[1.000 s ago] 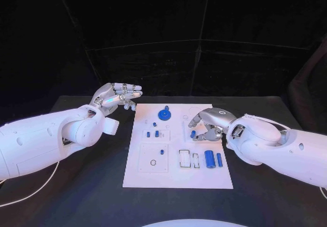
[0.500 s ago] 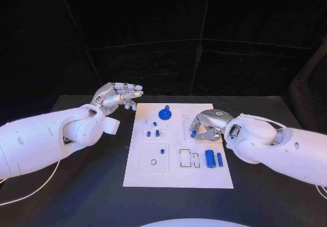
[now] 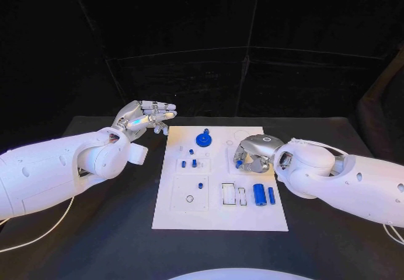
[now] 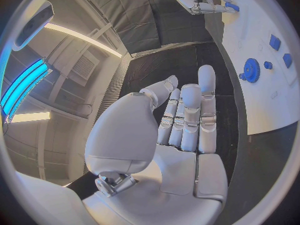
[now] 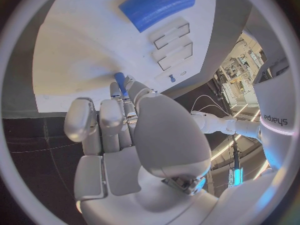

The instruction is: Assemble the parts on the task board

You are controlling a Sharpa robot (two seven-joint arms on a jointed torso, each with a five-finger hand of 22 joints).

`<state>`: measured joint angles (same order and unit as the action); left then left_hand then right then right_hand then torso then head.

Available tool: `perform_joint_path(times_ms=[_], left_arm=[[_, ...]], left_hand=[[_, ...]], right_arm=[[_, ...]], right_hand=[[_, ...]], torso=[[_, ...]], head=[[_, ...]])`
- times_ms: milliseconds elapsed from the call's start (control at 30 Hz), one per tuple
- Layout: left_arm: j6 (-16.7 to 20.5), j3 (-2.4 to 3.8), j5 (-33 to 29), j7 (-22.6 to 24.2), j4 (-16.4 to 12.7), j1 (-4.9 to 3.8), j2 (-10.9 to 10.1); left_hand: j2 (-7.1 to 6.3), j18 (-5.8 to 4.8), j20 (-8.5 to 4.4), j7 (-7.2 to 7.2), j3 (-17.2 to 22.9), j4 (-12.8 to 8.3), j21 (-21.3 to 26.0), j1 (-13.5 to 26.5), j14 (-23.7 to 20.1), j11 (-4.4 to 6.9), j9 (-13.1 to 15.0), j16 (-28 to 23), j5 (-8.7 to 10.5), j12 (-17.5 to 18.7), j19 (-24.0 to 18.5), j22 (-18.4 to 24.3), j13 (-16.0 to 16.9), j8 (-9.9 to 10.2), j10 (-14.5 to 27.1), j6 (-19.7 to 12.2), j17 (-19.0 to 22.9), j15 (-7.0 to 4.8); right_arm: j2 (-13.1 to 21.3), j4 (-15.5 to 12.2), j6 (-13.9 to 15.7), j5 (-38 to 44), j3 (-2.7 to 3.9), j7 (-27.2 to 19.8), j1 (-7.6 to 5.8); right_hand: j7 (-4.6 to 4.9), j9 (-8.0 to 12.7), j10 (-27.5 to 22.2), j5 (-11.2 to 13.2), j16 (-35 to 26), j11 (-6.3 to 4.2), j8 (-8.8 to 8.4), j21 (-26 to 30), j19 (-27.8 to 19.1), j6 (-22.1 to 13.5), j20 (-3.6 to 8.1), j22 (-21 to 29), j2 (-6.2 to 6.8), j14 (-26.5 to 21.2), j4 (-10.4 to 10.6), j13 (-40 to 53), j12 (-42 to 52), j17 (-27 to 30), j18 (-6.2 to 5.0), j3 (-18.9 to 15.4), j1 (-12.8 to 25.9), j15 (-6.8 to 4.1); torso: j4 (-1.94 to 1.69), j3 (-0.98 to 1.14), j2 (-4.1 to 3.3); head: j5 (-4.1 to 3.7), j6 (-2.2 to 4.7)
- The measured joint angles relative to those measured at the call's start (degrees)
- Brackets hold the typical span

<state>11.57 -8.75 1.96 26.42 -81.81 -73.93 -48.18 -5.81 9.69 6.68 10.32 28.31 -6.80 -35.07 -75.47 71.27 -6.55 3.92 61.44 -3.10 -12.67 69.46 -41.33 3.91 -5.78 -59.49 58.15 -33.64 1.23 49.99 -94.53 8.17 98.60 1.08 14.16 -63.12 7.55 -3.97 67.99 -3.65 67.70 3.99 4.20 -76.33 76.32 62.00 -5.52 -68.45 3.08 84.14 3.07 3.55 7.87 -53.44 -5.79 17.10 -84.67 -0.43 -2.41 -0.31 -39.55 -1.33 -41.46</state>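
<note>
The task board [image 3: 220, 219] lies flat in the middle of the black surface [image 3: 101, 233], between the two arms.

The right hand [image 3: 253, 153] is positioned over the right half of the board, palm down. Its fingers [image 5: 119, 112] are closed around a thin blue pin [image 5: 120, 83]; in the right wrist view the pin projects from between the fingertips toward the white plate. Whether the pin tip touches the board cannot be determined.

The left hand [image 3: 145, 118] is raised off the surface just beyond the board's far left corner. Its fingers [image 4: 187, 117] are extended side by side, thumb apart, and hold nothing.

Parts on the board:
- A blue gear [image 3: 203, 139] stands near the far edge, left of the right hand.
- Several small blue pieces [image 3: 190, 164] sit in the left-centre area.
- One small blue peg [image 3: 199, 186] sits in the near-left square panel.
- A thick blue cylinder [image 3: 258, 195] and a slimmer blue rod [image 3: 271, 195] lie side by side near the right edge, closer to the robot than the right hand.
</note>
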Motion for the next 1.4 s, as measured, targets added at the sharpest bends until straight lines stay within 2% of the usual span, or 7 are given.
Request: perform_joint_path(times_ms=[300,533,767,933,1133,1233,1400], left_arm=[[-0.03,0.00,0.00,-0.04,0.00,0.00,-0.04],[-0.06,-0.01,0.00,-0.08,0.06,0.00,-0.14],[-0.07,-0.01,0.00,-0.13,0.15,0.00,-0.19],[-0.10,-0.01,0.00,-0.15,0.18,0.00,-0.16],[-0.13,-0.01,-0.01,-0.17,0.16,0.00,-0.10],[-0.15,-0.01,-0.01,-0.18,0.15,0.00,-0.04],[-0.18,-0.01,-0.01,-0.18,0.07,0.00,0.22]], left_hand=[[0.00,0.00,0.00,0.00,0.00,0.00,0.00,0.00,0.00,0.00,0.00,-0.04,0.00,0.00,0.00,0.00,0.00,0.00,0.00,0.00,0.00,0.00],[0.00,0.00,0.00,0.00,0.00,0.00,0.00,0.00,0.00,0.00,0.00,-0.04,0.00,0.00,0.00,0.00,0.00,0.00,0.00,0.00,-0.01,0.00],[0.00,0.00,0.00,0.00,0.00,0.00,0.00,0.00,0.00,0.00,0.00,-0.04,0.00,0.00,0.00,-0.01,0.00,0.00,0.00,0.00,-0.01,0.00],[0.00,0.00,0.00,0.00,0.00,0.00,0.00,0.00,0.00,0.00,0.00,-0.04,0.00,0.00,0.00,-0.01,0.00,0.00,0.00,0.00,-0.01,0.00],[0.00,0.00,0.00,0.00,0.00,0.00,0.00,0.00,0.00,0.00,0.00,-0.04,0.00,-0.20,0.00,0.05,0.00,0.00,0.00,0.00,0.15,0.00],[0.00,0.00,0.00,0.00,0.00,0.00,0.00,0.00,0.00,0.00,0.00,-0.04,0.00,-0.20,0.00,0.05,0.00,0.00,0.00,0.00,0.15,0.00],[0.00,0.00,0.00,0.00,0.00,0.00,0.00,0.00,0.00,0.00,0.00,-0.04,0.00,-0.20,0.00,0.05,0.00,0.00,0.00,0.00,0.15,0.00]], right_arm=[[-0.25,0.08,1.14,0.89,-0.09,0.44,0.10],[1.68,-2.51,3.98,0.23,-0.05,0.28,0.11],[3.92,-5.55,7.48,-4.05,1.30,-0.78,0.03],[4.04,-7.49,9.21,-7.92,1.59,-2.15,0.01],[0.00,-8.22,9.75,-11.66,1.65,-4.22,0.01],[-3.25,-8.07,9.60,-12.61,1.32,-5.58,0.06],[-6.96,-6.88,8.65,-13.13,-0.38,-7.44,0.62]], right_hand=[[0.04,0.03,1.43,0.44,0.78,-0.20,-0.24,-0.90,0.70,1.27,0.10,-1.22,0.76,0.00,0.27,0.07,-1.09,-0.77,0.01,2.81,0.78,0.00],[-0.08,-0.13,2.35,0.46,1.16,-0.31,-0.21,-1.22,0.69,1.91,0.10,-1.85,0.68,0.00,0.45,0.11,-1.37,-1.03,0.94,3.56,1.47,0.00],[0.11,-0.12,2.35,0.63,1.16,-0.31,-0.07,-1.45,0.69,2.10,0.10,-1.91,0.98,0.00,0.18,0.12,-1.80,-1.10,0.94,4.31,1.77,0.01],[0.12,-0.10,2.35,0.37,1.39,-0.31,-0.07,-1.45,0.69,2.11,0.10,-2.02,0.98,0.00,0.22,0.11,-2.02,-1.19,0.93,4.57,1.76,0.01],[0.12,-0.07,2.56,0.32,1.39,-0.10,-0.11,-1.45,0.87,2.10,-0.09,-2.01,0.99,0.00,0.01,0.10,-2.47,-1.26,0.93,5.09,1.76,0.01],[0.12,-0.04,2.55,-0.01,1.39,-0.10,-0.13,-1.45,0.88,2.10,-0.10,-2.01,0.99,0.00,-0.17,0.10,-2.58,-1.26,0.93,5.28,1.76,0.01],[0.16,0.00,2.55,-0.02,1.39,-0.10,-0.24,-1.45,0.88,2.05,-0.10,-2.01,0.99,0.00,-0.17,0.09,-2.81,-1.25,0.93,5.60,1.76,0.01]], torso=[[0.00,-0.01,0.04],[0.01,0.01,0.09],[0.03,-0.01,0.12],[0.01,-0.03,0.12],[-0.08,-0.07,0.09],[-0.08,-0.07,0.06],[-0.08,-0.10,0.03]], head=[[-0.10,-0.12],[-0.12,-0.15],[-0.11,-0.08],[0.10,-0.07],[0.71,-0.38],[1.08,-0.52],[1.28,-0.67]])
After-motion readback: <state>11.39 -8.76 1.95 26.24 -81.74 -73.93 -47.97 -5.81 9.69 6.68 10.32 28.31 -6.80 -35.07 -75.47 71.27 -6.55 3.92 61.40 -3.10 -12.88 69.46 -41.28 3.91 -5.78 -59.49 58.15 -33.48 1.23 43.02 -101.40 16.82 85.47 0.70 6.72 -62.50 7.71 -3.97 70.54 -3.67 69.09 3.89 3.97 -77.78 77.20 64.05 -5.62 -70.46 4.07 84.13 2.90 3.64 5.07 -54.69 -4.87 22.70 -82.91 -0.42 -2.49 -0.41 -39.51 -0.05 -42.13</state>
